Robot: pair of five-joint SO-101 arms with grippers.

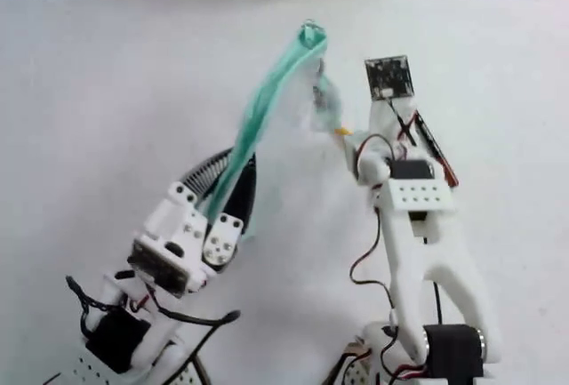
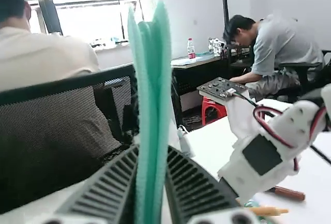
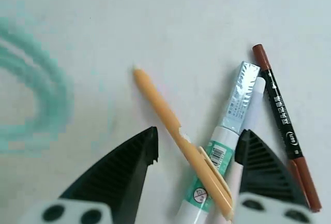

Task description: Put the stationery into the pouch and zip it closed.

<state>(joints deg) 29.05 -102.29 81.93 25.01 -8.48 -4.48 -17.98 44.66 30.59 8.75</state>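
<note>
Left tool [image 2: 151, 151]: pressed together on the pouch's teal edge, a ribbed black finger on either side of the strip; in the high view it sits at the near left of the table.
Pouch [image 1: 267, 109]: held up off the table by the left tool. Its teal strip runs from that tool toward the far side, and the clear body hangs beside it toward the right arm. In the right wrist view a blurred teal curve of it lies near the pens.
Right tool [image 3: 197, 133]: spread wide and gripping nothing, just above the stationery, one black finger on each side of the pens.
Orange pen [image 3: 170, 125]: flat on the table, lying slantwise between the spread fingers, its tip pointing toward the pouch.
Tube [image 3: 227, 131]: green and white with a silvery crimped end, lying under the orange pen's clip end and touching it.
White pen [image 3: 254, 100]: right against the tube, partly hidden by a finger.
Marker [image 3: 282, 125]: brown and black, on the table just beside the white pen, outside the fingers.
Table [image 1: 107, 92]: white; all four pieces of stationery lie on it outside the pouch.
</note>
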